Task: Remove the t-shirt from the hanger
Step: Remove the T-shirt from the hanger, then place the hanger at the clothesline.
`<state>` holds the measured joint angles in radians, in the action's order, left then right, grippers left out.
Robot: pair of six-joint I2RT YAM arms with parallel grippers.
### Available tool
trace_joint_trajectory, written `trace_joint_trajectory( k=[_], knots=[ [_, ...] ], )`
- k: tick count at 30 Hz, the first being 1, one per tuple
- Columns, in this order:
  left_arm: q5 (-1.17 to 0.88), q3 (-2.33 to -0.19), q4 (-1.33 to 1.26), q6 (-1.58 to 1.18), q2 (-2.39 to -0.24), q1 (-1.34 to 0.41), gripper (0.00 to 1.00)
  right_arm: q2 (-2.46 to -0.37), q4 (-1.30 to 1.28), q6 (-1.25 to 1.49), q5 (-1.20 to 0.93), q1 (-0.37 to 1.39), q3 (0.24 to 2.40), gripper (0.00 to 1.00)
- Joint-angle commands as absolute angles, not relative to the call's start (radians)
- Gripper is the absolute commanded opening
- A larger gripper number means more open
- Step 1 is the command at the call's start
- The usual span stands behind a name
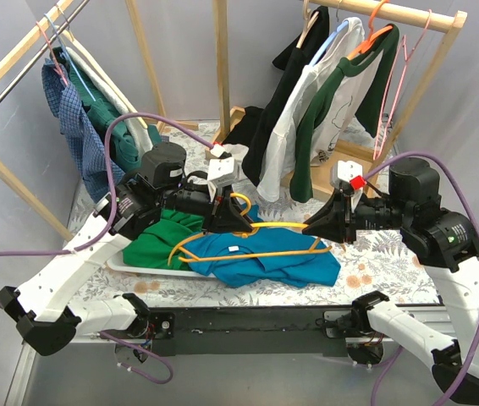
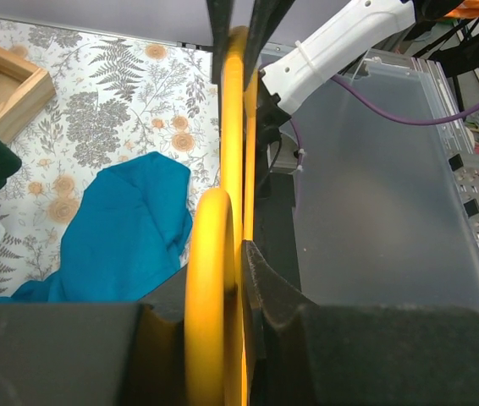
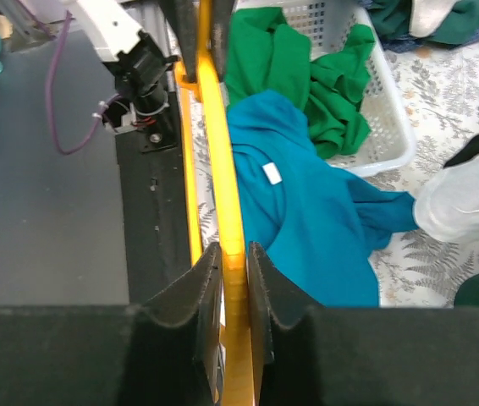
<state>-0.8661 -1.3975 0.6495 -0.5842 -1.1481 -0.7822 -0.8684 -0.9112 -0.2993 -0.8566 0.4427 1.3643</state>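
Both arms meet over the middle of the tabletop [image 1: 383, 269], which is covered in a fern-and-flower print cloth. They hold a yellow plastic-coated wire hanger [image 1: 282, 250] between them.

Left hand [image 1: 225, 222] is closed on the hanger near the base of its hook. In the left wrist view both dark fingers [image 2: 265, 283] press against the yellow wire. Right hand [image 1: 312, 227] is clamped on the hanger's other end. In the right wrist view its fingers [image 3: 267, 283] sit tight on either side of the bar with no gap.

The teal blue cotton t-shirt [image 1: 265, 266] lies crumpled on the tabletop under the hanger, near the front edge, with its white neck label facing up. The hanger's lower wire runs across the top of the cloth (can't tell whether one end is tucked inside the fabric).

Just left of the shirt is a shallow white plastic mesh basket [image 3: 396, 135], and the shirt's edge touches it. A bunched green garment [image 1: 162, 237] fills the basket.

At the back right stands a wooden clothes rail [image 1: 396, 12] hung with black, white and dark green tops. At the back left a second wooden rail [image 1: 7, 69] carries a blue checked shirt and another green piece.
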Motion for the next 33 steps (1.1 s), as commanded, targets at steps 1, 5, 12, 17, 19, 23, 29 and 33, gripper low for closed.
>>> trace_joint_trajectory(
  k=[1, 5, 12, 17, 19, 23, 29, 33],
  knots=[
    [-0.899, -1.404, 0.624, -0.586, -1.104, -0.787, 0.00, -0.867, -0.905, -0.295, -0.861, 0.454, 1.367, 0.16],
    [-0.881, -1.408, 0.615, -0.584, -1.106, -0.787, 0.00, -0.861, -0.914, -0.295, -0.862, 0.463, 1.367, 0.10],
    [-0.815, -1.425, 0.604, -0.577, -1.098, -0.787, 0.00, -0.856, -0.927, -0.288, -0.853, 0.480, 1.367, 0.01],
    [-0.758, -1.420, 0.584, -0.584, -1.085, -0.787, 0.00, -0.853, -0.919, -0.273, -0.850, 0.482, 1.373, 0.01],
    [-0.732, -1.413, 0.575, -0.587, -1.078, -0.787, 0.00, -0.851, -0.907, -0.262, -0.839, 0.482, 1.376, 0.01],
    [-0.729, -1.404, 0.563, -0.594, -1.068, -0.787, 0.00, -0.853, -0.904, -0.258, -0.828, 0.482, 1.384, 0.01],
    [-0.752, -1.405, 0.587, -0.588, -1.075, -0.787, 0.00, -0.885, -0.916, -0.242, -0.804, 0.482, 1.428, 0.47],
    [-0.753, -1.405, 0.595, -0.586, -1.072, -0.787, 0.00, -0.891, -0.920, -0.247, -0.804, 0.482, 1.443, 0.69]
  ],
)
